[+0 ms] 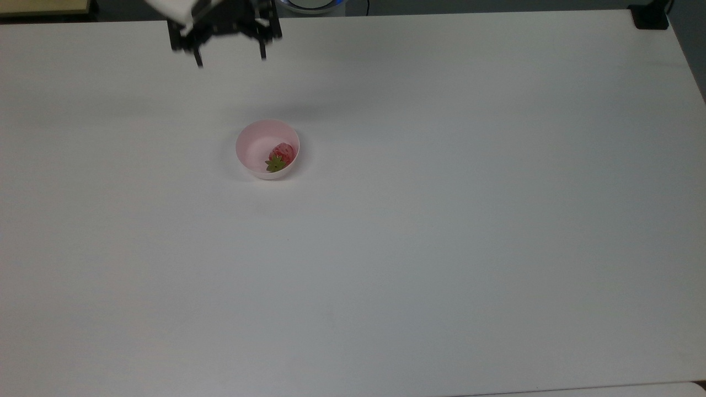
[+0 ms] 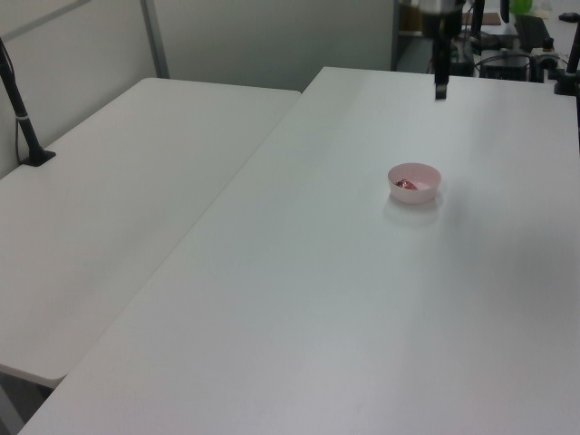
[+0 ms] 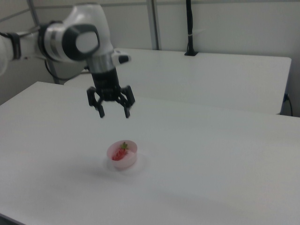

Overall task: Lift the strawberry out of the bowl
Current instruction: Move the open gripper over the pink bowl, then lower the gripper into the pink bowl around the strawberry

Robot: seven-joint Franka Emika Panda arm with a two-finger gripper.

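Strawberry (image 1: pixel 281 153) lies against the bowl (image 1: pixel 255 144) rim; jaws hang wide, empty, above.

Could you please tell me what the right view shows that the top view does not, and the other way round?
The right view alone shows the arm's white and grey links above the tool and a second table behind. The top view alone looks straight down into the bowl, so the strawberry is seen lying against the wall on the top view's right, its green cap toward the bottom edge. Both show the open tool hanging clear of the bowl, the strawberry inside, and the white table.
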